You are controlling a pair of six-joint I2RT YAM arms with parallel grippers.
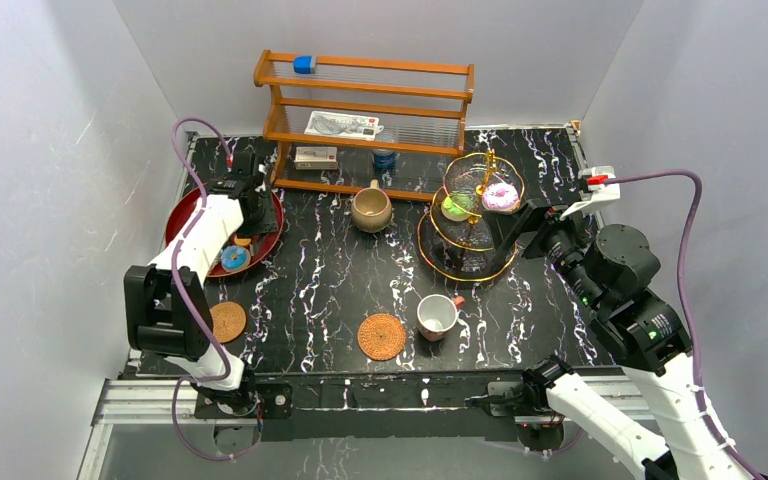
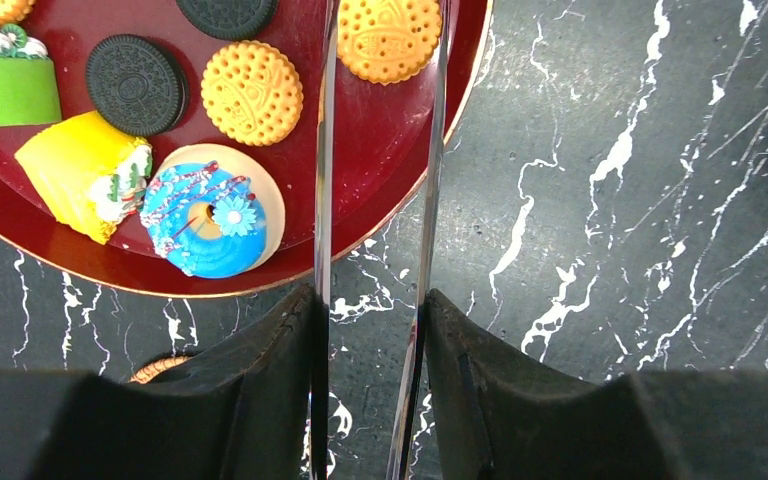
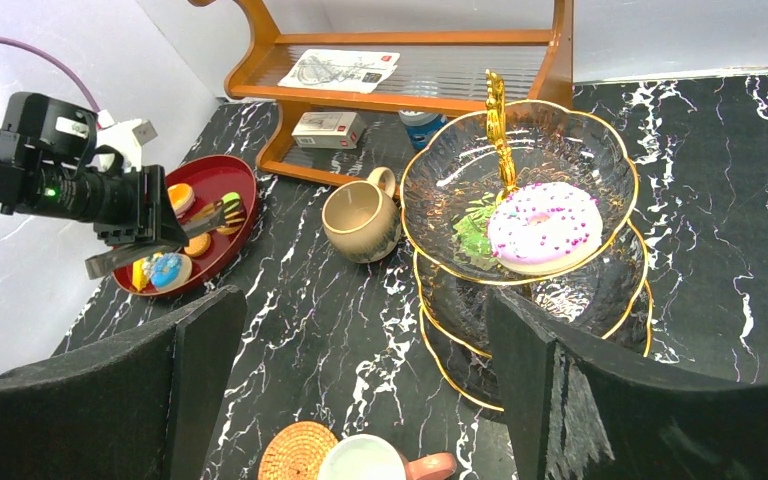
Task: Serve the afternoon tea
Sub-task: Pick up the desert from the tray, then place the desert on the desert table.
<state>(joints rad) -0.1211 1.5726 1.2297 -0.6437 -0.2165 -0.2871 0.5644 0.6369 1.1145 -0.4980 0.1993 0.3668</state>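
Note:
My left gripper (image 2: pixel 370 310) is shut on a pair of metal tongs (image 2: pixel 323 150) above the red tray (image 2: pixel 380 150). A round tan biscuit (image 2: pixel 390 35) lies between the tong blades near their tips. Also on the tray are a blue donut (image 2: pixel 203 222), a yellow cake slice (image 2: pixel 85 172), a green cake (image 2: pixel 5 85), dark sandwich cookies (image 2: pixel 138 85) and another biscuit (image 2: pixel 251 92). The gold-rimmed tiered stand (image 1: pixel 457 268) carries a pink donut (image 3: pixel 543 225) and a green pastry (image 1: pixel 453 207). My right gripper (image 3: pixel 360 320) hangs open and empty beside the stand.
A tan mug (image 1: pixel 371 210) stands mid-table. A white red-handled cup (image 1: pixel 437 316) sits next to a woven coaster (image 1: pixel 381 336); a second coaster (image 1: pixel 227 321) lies near the left arm. The wooden rack (image 1: pixel 365 110) with boxes and a can lines the back wall.

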